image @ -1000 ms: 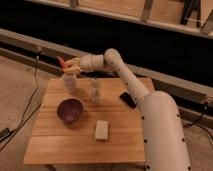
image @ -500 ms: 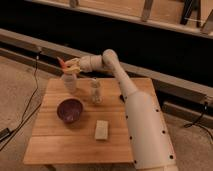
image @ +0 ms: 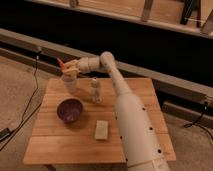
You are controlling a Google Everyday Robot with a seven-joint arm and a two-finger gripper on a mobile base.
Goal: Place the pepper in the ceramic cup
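Gripper [image: 67, 66] holding pepper [image: 60, 62] above ceramic cup [image: 69, 82]; wooden table [image: 75, 135].

- This looks like a robot test space, a lab or workshop bay rather than a home or kitchen.
- A small bare wooden table [image: 125, 140] stands alone on a speckled concrete floor [image: 15, 95].
- Black cables [image: 30, 107] trail loose across that floor on the left, and another lies on the right [image: 197, 117].
- A long metal rail [image: 165, 80] runs behind the table, with dark panelling above it.
- The white robot arm [image: 132, 125] reaches over the table, its gripper [image: 70, 66] above the ceramic cup [image: 69, 83] at the far left corner.
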